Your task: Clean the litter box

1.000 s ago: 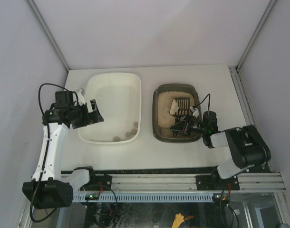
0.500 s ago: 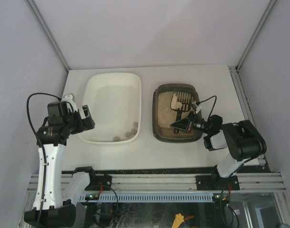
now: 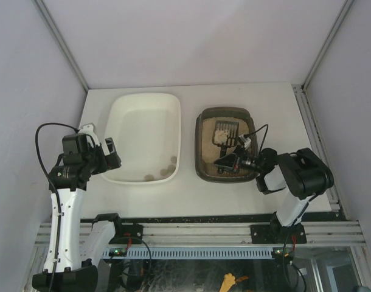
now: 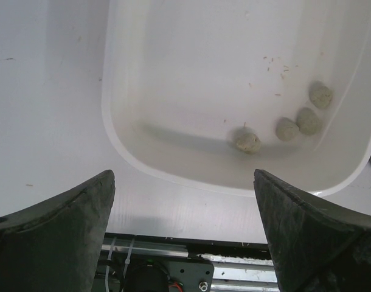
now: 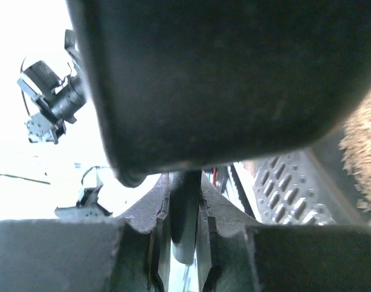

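I'm watching the top view now. The small dark grey-brown translucent plastic litter box [image 3: 225, 146], rounded corners, is sitting on the white desk [image 3: 191, 194], right of centre, just beside the larger cream-white plastic tub [image 3: 143, 137].

The right end effector [image 3: 227, 160] is reaching in over the near end of the litter box. In the wrist cam its jaws are pinched narrow on the handle of the black slotted plastic scoop [image 3: 225, 129], so that's a firm hold imo. The scoop head is lying toward the far end, over the beige sandy litter [image 3: 207, 143]. A pale lump [image 3: 219, 139] is showing at the scoop's near-left edge. I can't tell whether it's on the slots or resting in the sand.

The left end effector [image 4: 183, 182] is hanging wide, holding nothing, at the tub's near-left corner. It's looking down at four grey-beige rounded clumps [image 4: 287, 129] lying in the tub's near end.

Progress, as I'm judging it: we're partway, prob past the middle. Four clumps are already sitting in the tub, so sifting and dumping is well under way. What's left: at least that pale lump needs lifting across, plus anything buried that I can't see from here.
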Tool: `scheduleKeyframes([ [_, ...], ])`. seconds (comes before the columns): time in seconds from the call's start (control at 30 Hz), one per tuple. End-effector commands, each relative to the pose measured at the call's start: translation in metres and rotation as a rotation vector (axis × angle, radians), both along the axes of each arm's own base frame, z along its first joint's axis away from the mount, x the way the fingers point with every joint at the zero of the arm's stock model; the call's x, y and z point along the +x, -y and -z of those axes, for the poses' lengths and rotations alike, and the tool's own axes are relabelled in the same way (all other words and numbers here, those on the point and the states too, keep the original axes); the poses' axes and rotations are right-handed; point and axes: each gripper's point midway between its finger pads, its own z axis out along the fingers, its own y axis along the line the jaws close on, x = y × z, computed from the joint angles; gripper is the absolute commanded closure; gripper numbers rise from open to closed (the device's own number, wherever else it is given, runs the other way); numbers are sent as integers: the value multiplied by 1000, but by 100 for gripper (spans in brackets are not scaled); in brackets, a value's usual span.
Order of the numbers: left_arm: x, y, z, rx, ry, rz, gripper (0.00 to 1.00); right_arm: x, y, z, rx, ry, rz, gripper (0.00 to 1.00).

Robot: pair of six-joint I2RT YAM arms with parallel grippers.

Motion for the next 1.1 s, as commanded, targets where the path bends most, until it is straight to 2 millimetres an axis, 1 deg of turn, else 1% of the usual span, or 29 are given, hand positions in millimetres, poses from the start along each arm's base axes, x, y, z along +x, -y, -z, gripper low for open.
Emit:
scheduleKeyframes([
  [0.0, 5, 0, -2, 9, 33, 21, 0, -3, -6, -7, 24, 34, -25, 100],
  [0.07, 5, 1, -3, 6, 40, 24, 0, 9, 14, -6, 19, 35, 59, 100],
  [0.1, 5, 1, -3, 6, 40, 23, 0, 10, 17, -7, 19, 36, 70, 100],
  [0.13, 5, 1, -3, 8, 39, 24, 0, 8, 13, -7, 19, 38, 53, 100],
  [0.23, 5, 1, -2, 6, 34, 24, 0, -6, -8, -4, 20, 24, -50, 100],
  [0.27, 6, 2, -2, 5, 35, 27, 0, -7, -8, -1, 18, 13, -51, 100],
  [0.37, 6, 4, -2, -2, 33, 36, 0, 6, 14, 3, 10, 8, 48, 100],
  [0.4, 6, 4, -2, -3, 34, 35, 0, 8, 16, 1, 9, 17, 54, 100],
  [0.47, 6, 3, -2, 0, 31, 30, 0, 1, 4, -1, 12, 29, 4, 100],
  [0.5, 6, 3, -1, 0, 29, 29, 0, -6, -6, -1, 13, 26, -41, 100],
  [0.53, 6, 3, -1, -1, 29, 30, 0, -8, -9, -1, 15, 21, -51, 100],
  [0.57, 6, 3, -1, -2, 28, 32, 0, -5, -6, 0, 16, 13, -37, 100],
  [0.67, 6, 4, 0, -4, 28, 33, 0, 12, 21, -1, 16, 13, 74, 100],
  [0.7, 6, 4, -1, -3, 30, 33, 0, 14, 22, -4, 18, 23, 76, 100],
  [0.73, 6, 3, -1, -2, 30, 31, 0, 11, 17, -8, 20, 37, 57, 100],
  [0.83, 6, 3, 0, 0, 26, 29, 0, -3, -7, -7, 13, 25, -33, 100],
  [0.87, 7, 4, 0, -4, 25, 33, 0, -3, -7, -8, 21, 25, -35, 100],
  [0.97, 7, 5, 1, -8, 23, 42, 0, 10, 16, -6, 27, 9, 60, 100],
  [1.0, 7, 5, 1, -8, 23, 42, 0, 12, 21, -7, 27, 10, 78, 100],
  [1.07, 6, 4, -1, -4, 27, 39, 0, 8, 16, -11, 28, 31, 49, 100],
])
